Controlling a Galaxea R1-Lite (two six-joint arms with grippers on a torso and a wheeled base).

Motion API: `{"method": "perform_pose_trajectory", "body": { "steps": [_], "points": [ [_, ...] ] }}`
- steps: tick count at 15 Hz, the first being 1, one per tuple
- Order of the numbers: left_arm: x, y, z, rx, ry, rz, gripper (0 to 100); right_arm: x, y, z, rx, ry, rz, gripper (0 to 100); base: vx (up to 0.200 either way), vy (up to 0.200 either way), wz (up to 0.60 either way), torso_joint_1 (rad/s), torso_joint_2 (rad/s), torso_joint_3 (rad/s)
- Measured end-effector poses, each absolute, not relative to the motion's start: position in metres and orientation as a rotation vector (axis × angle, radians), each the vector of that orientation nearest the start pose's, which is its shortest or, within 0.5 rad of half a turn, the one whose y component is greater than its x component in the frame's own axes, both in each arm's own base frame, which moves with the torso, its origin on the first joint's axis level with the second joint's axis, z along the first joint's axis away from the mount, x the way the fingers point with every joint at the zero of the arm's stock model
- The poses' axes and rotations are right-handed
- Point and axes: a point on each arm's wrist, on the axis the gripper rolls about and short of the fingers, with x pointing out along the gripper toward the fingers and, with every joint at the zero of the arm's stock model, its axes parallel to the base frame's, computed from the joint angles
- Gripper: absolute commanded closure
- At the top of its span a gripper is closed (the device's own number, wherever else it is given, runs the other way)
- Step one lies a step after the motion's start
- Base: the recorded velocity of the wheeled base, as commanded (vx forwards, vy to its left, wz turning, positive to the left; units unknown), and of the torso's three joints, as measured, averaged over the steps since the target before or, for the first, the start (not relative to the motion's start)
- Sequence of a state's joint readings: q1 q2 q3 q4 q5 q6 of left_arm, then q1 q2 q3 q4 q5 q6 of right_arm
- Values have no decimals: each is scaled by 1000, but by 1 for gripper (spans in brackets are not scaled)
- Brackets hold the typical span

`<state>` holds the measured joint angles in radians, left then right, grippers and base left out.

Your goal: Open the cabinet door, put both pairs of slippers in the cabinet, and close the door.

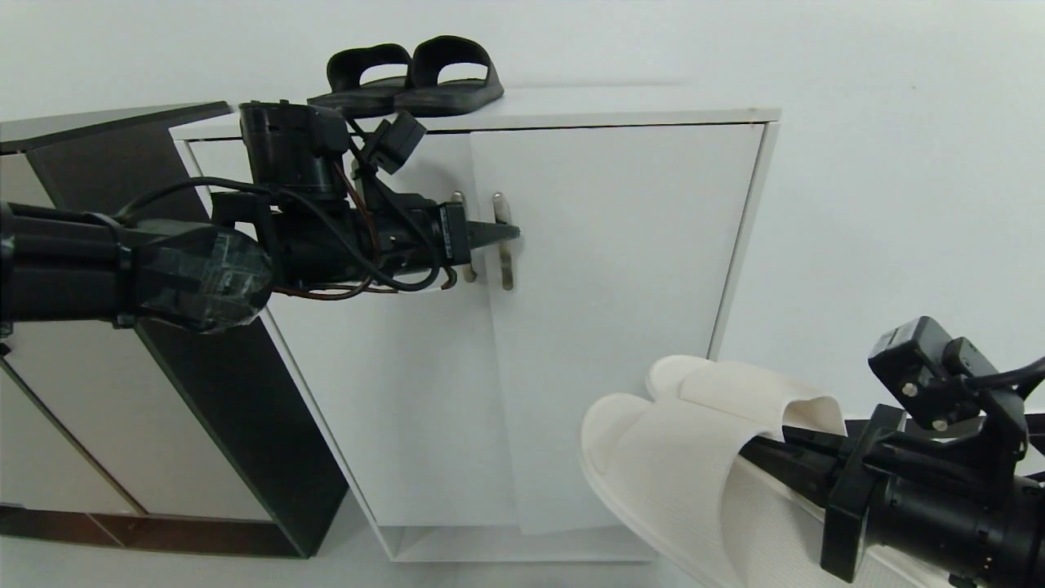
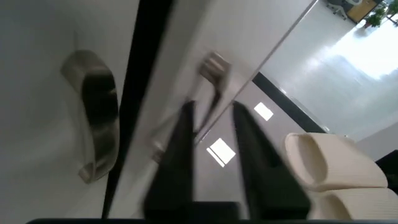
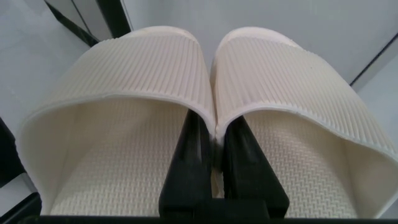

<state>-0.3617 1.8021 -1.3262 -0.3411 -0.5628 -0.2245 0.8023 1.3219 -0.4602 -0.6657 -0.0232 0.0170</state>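
Behind the white cabinet [image 1: 620, 110] we see a pale wall [image 1: 898, 163], and the black slippers [image 1: 416, 77] sit on the cabinet's top towards its left end. From the head view, the left gripper [image 1: 510, 233] meets the right door handle [image 1: 504, 261]. Its wrist view adds that the fingers [image 2: 186, 143] are nearly closed with that handle [image 2: 214, 62] between them, beside a dark gap between the doors. The right gripper [image 1: 759, 445] holds the white slippers [image 1: 678, 457] low at the cabinet's right. Its wrist view shows one finger [image 3: 193, 155] inside each slipper [image 3: 137, 74], pinching the inner strap edges together.
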Motion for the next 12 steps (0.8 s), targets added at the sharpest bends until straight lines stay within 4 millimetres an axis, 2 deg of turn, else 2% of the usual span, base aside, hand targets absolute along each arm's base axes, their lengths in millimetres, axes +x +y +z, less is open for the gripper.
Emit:
{"method": "perform_pose_trajectory", "body": {
  "steps": [2,5,8,12],
  "points": [
    [323,-138,266,-222,247,-912,100,133,139,187,-59,194,838,100,0,0,0,0,0,0],
    [301,-141,266,-219,259,-945,100,126,134,188,-47,182,906,100,0,0,0,0,0,0],
    [278,-140,267,-214,260,-972,100,124,132,190,-44,170,907,100,0,0,0,0,0,0],
    [262,-134,268,-213,261,-974,100,123,131,191,-43,164,906,100,0,0,0,0,0,0]
  ]
}}
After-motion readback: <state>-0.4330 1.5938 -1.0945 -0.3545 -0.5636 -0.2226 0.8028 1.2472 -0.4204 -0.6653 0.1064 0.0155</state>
